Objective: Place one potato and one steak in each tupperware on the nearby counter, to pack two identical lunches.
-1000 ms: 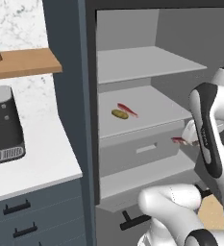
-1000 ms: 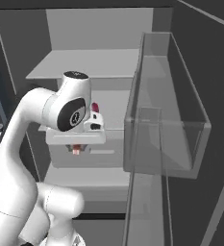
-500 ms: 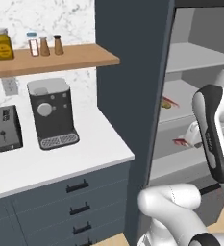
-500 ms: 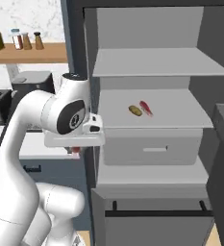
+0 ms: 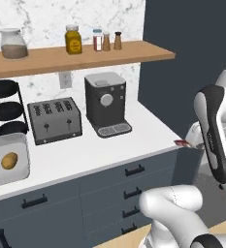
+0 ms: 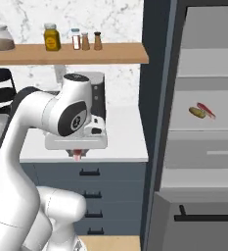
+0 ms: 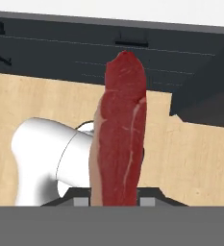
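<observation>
My gripper [image 6: 77, 153] is shut on a red steak [image 7: 120, 139], which stands up long between the fingers in the hand view, over the wooden floor and the dark drawers. A red tip of this steak [image 5: 180, 143] pokes out beside the hand, just off the counter's [image 5: 100, 152] right end. One grey tupperware [image 5: 8, 147] lies at the counter's left end with a yellow-brown potato [image 5: 8, 161] inside. A second potato [image 6: 196, 112] and a second steak [image 6: 206, 110] rest on a shelf of the open fridge. The other tupperware is out of view.
A toaster [image 5: 54, 119] and a coffee machine [image 5: 104, 104] stand at the back of the counter, a black tiered rack [image 5: 7, 106] to their left. A wooden wall shelf [image 5: 75, 55] carries jars. The dark fridge wall [image 6: 159, 122] rises right of the counter.
The whole picture has shifted: the base has moved from the fridge towards the counter. The gripper has kept its hold on the steak.
</observation>
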